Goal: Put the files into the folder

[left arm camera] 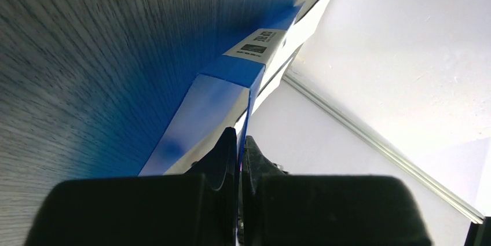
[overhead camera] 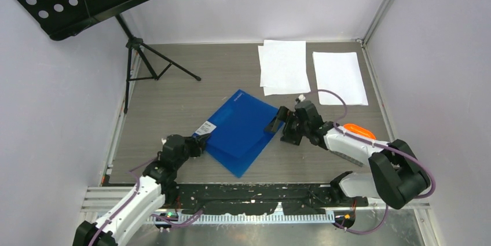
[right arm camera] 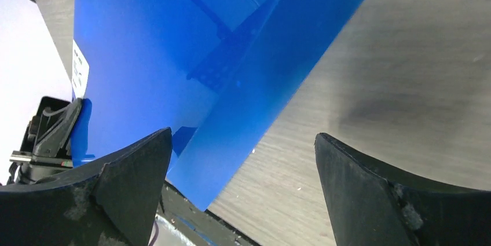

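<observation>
1. One bright blue folder (overhead camera: 240, 132), glossy, with a white label (overhead camera: 204, 128) at one corner, lies skewed on the table (overhead camera: 173, 101) between both grippers.
2. Left gripper (overhead camera: 200, 143) fingers are clenched on the folder's label-corner edge.
3. Right gripper (overhead camera: 278, 124) fingers are spread wide at the opposite edge, holding nothing.
4. White files (overhead camera: 284, 66), blank, lie beyond the right fingers, close together.

Bright blue folder (overhead camera: 240, 132) with white label, white files (overhead camera: 284, 66), grey wood-grain table (overhead camera: 173, 101).

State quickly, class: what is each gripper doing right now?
Left gripper: shut on the blue folder, at its edge.
Right gripper: open, holding nothing.
</observation>
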Available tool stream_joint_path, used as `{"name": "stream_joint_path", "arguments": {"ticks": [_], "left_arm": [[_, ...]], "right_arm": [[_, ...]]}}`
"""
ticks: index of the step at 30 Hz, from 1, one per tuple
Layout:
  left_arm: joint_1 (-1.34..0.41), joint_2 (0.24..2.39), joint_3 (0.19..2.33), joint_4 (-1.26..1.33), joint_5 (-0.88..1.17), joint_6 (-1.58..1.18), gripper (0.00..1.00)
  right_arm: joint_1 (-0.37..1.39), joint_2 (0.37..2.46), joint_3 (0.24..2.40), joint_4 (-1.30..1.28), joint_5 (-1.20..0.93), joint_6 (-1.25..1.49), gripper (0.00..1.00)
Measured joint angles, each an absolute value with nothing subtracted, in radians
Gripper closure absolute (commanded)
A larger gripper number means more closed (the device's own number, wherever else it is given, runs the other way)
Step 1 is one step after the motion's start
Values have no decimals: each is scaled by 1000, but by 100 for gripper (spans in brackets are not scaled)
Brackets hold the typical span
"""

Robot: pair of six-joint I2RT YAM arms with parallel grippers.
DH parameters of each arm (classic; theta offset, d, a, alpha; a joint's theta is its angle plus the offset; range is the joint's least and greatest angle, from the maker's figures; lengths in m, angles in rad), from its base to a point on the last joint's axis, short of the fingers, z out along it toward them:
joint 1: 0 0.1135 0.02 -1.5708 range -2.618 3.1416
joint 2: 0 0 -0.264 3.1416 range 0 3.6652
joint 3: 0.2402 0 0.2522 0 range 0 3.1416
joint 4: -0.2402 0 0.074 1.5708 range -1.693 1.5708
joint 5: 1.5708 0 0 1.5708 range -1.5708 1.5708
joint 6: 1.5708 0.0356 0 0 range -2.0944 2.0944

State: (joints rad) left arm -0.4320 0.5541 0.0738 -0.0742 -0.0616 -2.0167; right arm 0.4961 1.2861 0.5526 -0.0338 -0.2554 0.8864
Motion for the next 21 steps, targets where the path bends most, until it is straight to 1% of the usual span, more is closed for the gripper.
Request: {"name": "stream_joint_path", "arguments": {"ticks": [3,6,7,8,9,11,12,15,18,19,21], "left_arm": [[-432,557,74,-73,-62,-2014,100],[-433,569,74,-67,-55,-2010,100],[-433,572,74,-65,-51,-2008,100],[-433,574,74,-65,-47,-2006,100],[-435,574,74,-65,-42,-2001,100],[-435,572,76,-69,-28,-1977,100],[-434,572,81,-83,-22,-1952,99],[-431,577,174,-206,17,-1806,80],[-431,627,370,-388,74,-1575,60],[-434,644,436,-442,96,-1496,55],[-441,654,524,-509,127,-1381,51]], "right_arm": [[561,1283,523,-2,-228,959,5],[610,1302,536,95,-201,1021,8],[625,1323,549,127,-190,1041,15],[633,1342,559,148,-181,1054,23],[645,1368,574,171,-168,1068,53],[659,1413,598,207,-149,1083,88],[664,1430,610,212,-136,1089,93],[667,1439,664,157,-108,1078,94],[670,1378,752,17,-54,994,94],[670,1337,782,-41,-35,960,94],[669,1259,846,-148,3,891,94]]}}
